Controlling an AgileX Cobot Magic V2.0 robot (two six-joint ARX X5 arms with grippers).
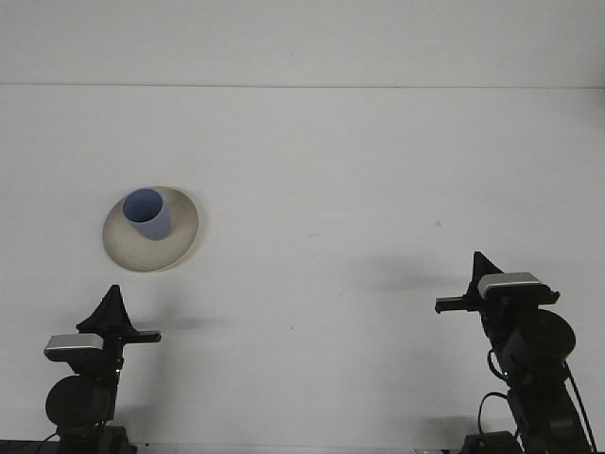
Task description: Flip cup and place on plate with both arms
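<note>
Cup [146, 213]: blue, stood upright on the plate, mouth up and open toward the camera; it sat left of the plate's centre, its base on the plate's surface.
Plate [180, 235]: cream, flat on the table, in the left half of the scene and well forward of the left arm.
Table [359, 189]: white; nothing else lay on it.
Task state: judged complete or nearly so, since the cup was mouth up and already on the plate with neither arm near it.
Left gripper [113, 312]: low at the near edge, well apart from the plate, holding nothing; whether its jaws were parted or closed could not be told from this angle.
Right gripper [477, 274]: low at the near right edge, far from the cup, holding nothing; jaw opening likewise could not be told.
Arm posture: both sat folded back near their bases, which read as a rest pose that left the cup free.
Risk: slight; the cup sat off-centre.
</note>
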